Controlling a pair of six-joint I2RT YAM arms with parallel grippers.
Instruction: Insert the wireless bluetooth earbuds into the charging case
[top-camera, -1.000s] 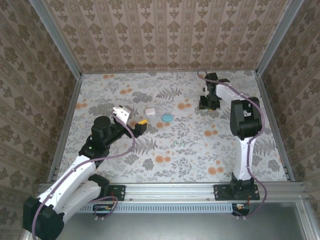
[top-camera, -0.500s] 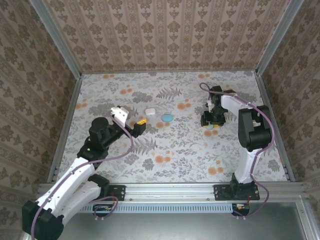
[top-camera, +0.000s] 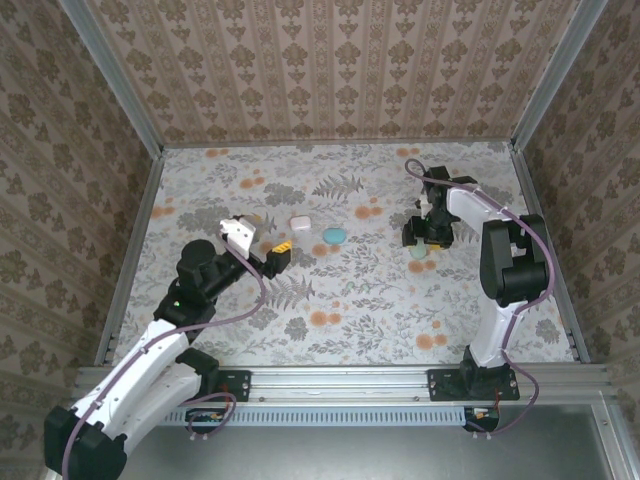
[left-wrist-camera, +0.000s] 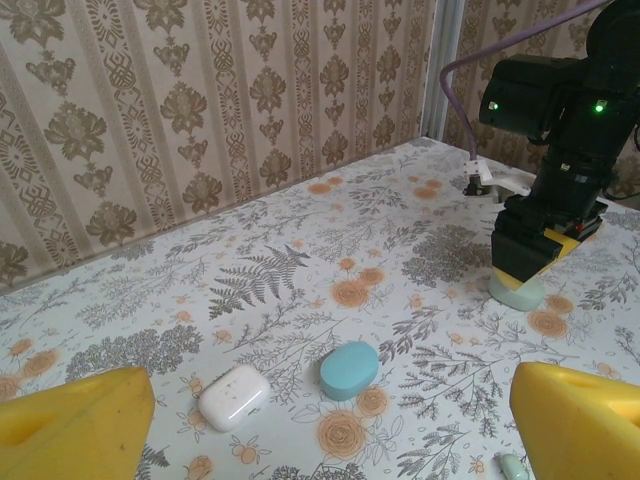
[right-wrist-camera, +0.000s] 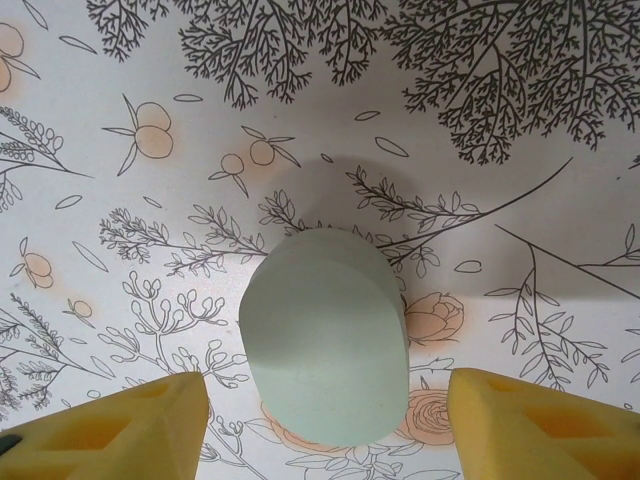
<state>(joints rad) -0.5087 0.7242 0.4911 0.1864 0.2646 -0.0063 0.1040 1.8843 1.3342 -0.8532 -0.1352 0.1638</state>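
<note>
- The left gripper (top-camera: 263, 238) is hovering over the left part of the flower-printed tabletop (top-camera: 350, 330). Its jaws are standing wide and are holding nothing.
- In the left wrist view its yellow fingers (left-wrist-camera: 75, 425) are sitting at the two lower corners, with open tabletop between them.
- A white charging case (left-wrist-camera: 235, 396) and a teal charging case (left-wrist-camera: 349, 369) are lying closed ahead of that gripper. They are near each other but not touching, with the white one to the left.
- The right gripper (top-camera: 424, 238) is pointing down over a pale green charging case (right-wrist-camera: 325, 335) on the right part of the tabletop.
- In the right wrist view its yellow fingers (right-wrist-camera: 110, 425) are flanking that case, and a strip of tabletop is showing on each side. The jaws are parted and are gripping nothing.
- The pale green case is lying flat and closed, partly covering a printed orange rose.
- A tiny pale green earbud (left-wrist-camera: 510, 466) is lying on the tabletop at the lower edge of the left wrist view. It is just beside that gripper's right-hand finger and well apart from all three cases. It is too small to make out any detail.
</note>
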